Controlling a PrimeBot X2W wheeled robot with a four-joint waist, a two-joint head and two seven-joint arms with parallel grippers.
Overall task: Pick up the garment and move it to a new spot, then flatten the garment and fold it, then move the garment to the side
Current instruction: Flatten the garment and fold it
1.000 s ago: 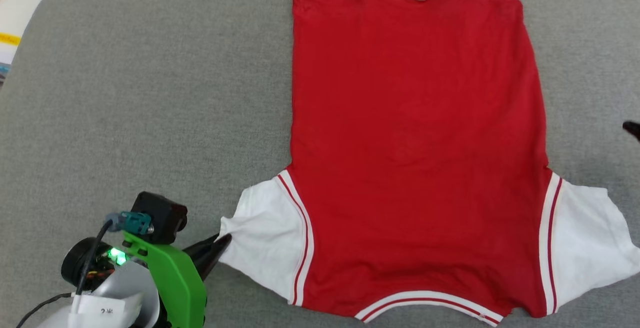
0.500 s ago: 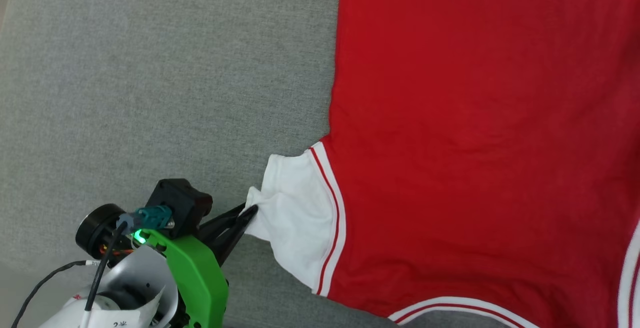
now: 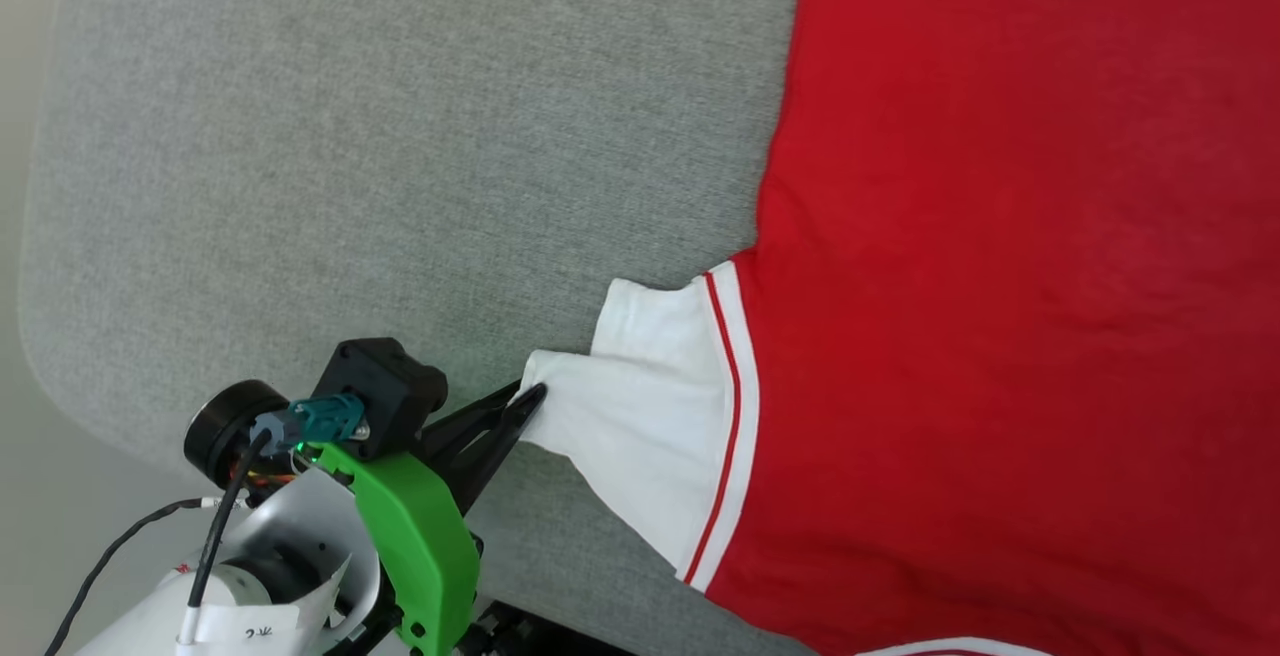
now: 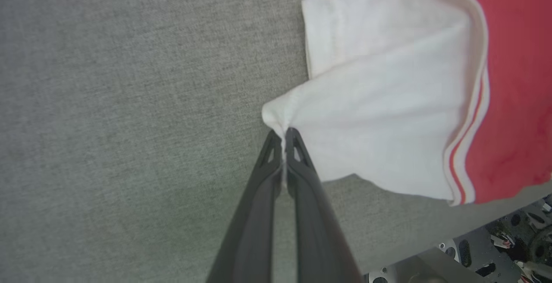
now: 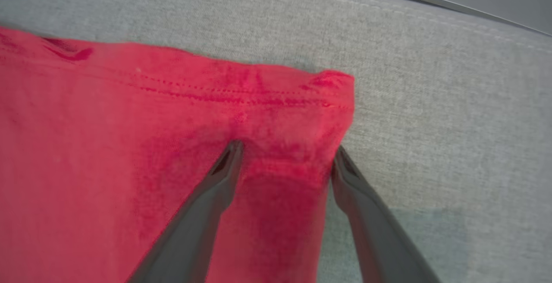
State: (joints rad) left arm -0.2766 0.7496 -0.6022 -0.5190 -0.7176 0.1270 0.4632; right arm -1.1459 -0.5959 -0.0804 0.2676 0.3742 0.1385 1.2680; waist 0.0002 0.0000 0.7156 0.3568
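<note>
The left gripper (image 3: 535, 396) is closed tight, its two dark fingers pressed together on the outer corner of the garment's white sleeve (image 3: 650, 416). In the left wrist view a small pinch of white cloth stands bunched between and just beyond the tips of the left gripper (image 4: 282, 134). From that pinch the sleeve (image 4: 379, 114) fans out ahead and to the right of the fingers, drawn to a point at the grip. A second layer of it is folded flat farther ahead. Past the sleeve, a red and white striped trim (image 3: 730, 406) marks the seam where the red body begins. The garment (image 3: 1000, 286) lies spread on a grey padded surface (image 3: 400, 136), with its red body well to the right of the left gripper and bare grey fabric to that gripper's left and ahead of it. The right gripper (image 5: 286, 149) has its jaws spread wide and grips nothing. It straddles one corner of the garment (image 5: 108, 145) at the stitched hem (image 5: 258, 95), with the left finger over the red cloth and the right finger at the cloth's side edge. The hem runs across just ahead of both tips, and the grey padded surface (image 5: 453, 102) shows beyond it and to the right. Whether these tips press on the cloth cannot be told.
</note>
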